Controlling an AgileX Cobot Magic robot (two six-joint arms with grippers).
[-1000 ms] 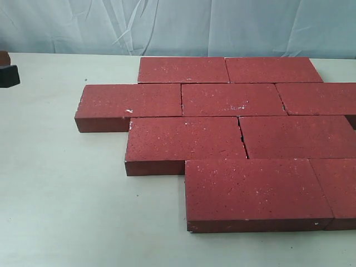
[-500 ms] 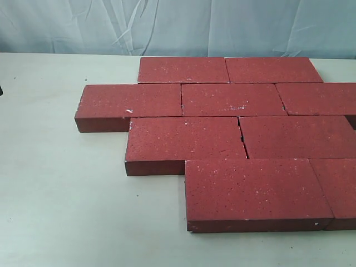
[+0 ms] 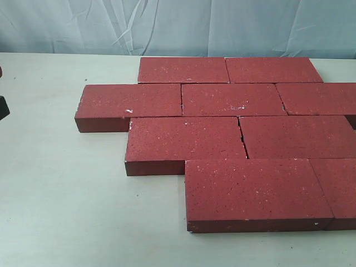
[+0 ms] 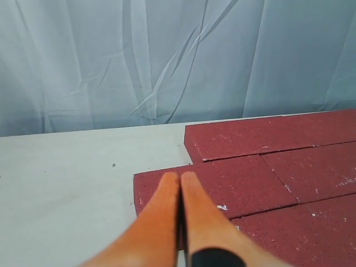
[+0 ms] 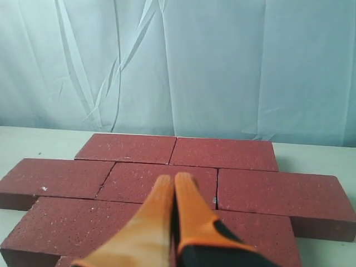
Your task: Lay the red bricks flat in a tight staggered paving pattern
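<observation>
I read my left claw (image 4: pixel 179 179) as pressed together and holding nothing. My right claw (image 5: pixel 174 181) is likewise pressed together and empty. The red bricks (image 3: pixel 233 100) lie flat in four staggered, touching rows on the table (image 3: pixel 67 194).

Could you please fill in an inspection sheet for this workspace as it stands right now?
Surface: pale greenish tabletop, flat and matte.
Job's things: dark red rectangular paving bricks, nine in view, lying flat in four staggered rows; a thin gap shows between the two in the third row; the rightmost ones run past the exterior view's edge.
Clutter: small dark shape cut off at the exterior view's left edge; cannot tell what it is.
Grippers: left tool has its orange fingers pressed together and holds nothing; right tool the same.
Cables: nothing seen.
Surroundings: wrinkled pale blue cloth backdrop behind the table.
</observation>
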